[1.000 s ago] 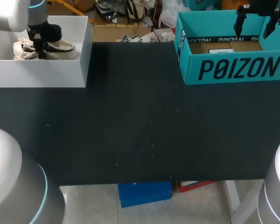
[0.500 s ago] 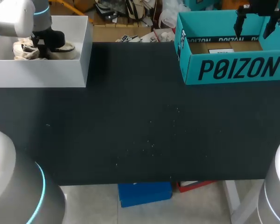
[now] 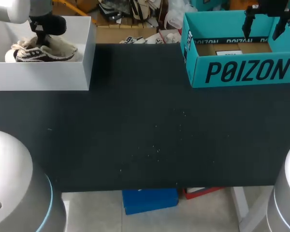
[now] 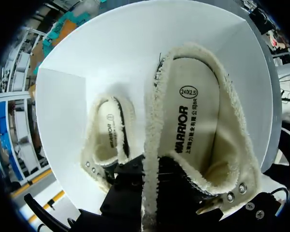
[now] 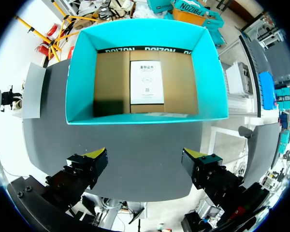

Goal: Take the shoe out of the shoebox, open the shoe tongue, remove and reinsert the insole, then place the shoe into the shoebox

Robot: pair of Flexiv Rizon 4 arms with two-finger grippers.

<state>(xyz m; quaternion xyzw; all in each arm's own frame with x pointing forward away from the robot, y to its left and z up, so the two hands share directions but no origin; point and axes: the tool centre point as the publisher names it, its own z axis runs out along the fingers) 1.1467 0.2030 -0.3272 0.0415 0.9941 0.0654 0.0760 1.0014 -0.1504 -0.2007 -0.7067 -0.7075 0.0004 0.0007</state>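
Your table (image 3: 145, 135) carries a white box (image 3: 43, 77) at far left and a teal shoebox (image 3: 241, 72) at far right, boldly lettered in front. The shoe (image 4: 198, 125) is in the white box, with a second shoe (image 4: 108, 135) beside it. Its long axis runs straight ahead of your left end effector (image 4: 193, 198), which looks clamped on it near the eyelets. Your right end effector (image 5: 146, 155) hangs open over the teal shoebox, well apart. Both insoles bear print.

Silver-white arms (image 3: 9, 188) with cyan rings, black tool (image 5: 146, 155) tipped yellow.
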